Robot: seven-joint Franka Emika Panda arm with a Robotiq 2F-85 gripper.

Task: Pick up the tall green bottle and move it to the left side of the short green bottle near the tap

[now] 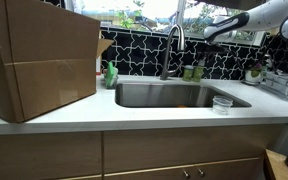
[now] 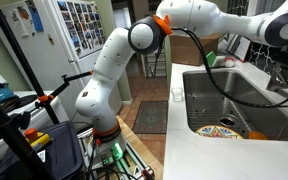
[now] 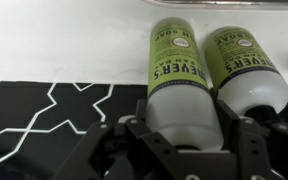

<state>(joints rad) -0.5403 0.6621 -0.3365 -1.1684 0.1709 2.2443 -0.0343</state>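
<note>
Tall green bottle point(image 3: 182, 85): yellow-green label with dark print, pale end nearest the camera, sits between the pincer point(image 3: 189, 130) fingers; can't tell if clamped or loose. Short green bottle point(image 3: 246, 70) just beside it. White worktop point(image 3: 64, 40), black patterned tiles point(image 3: 44, 120), tap point(image 1: 172, 45) near.
</note>
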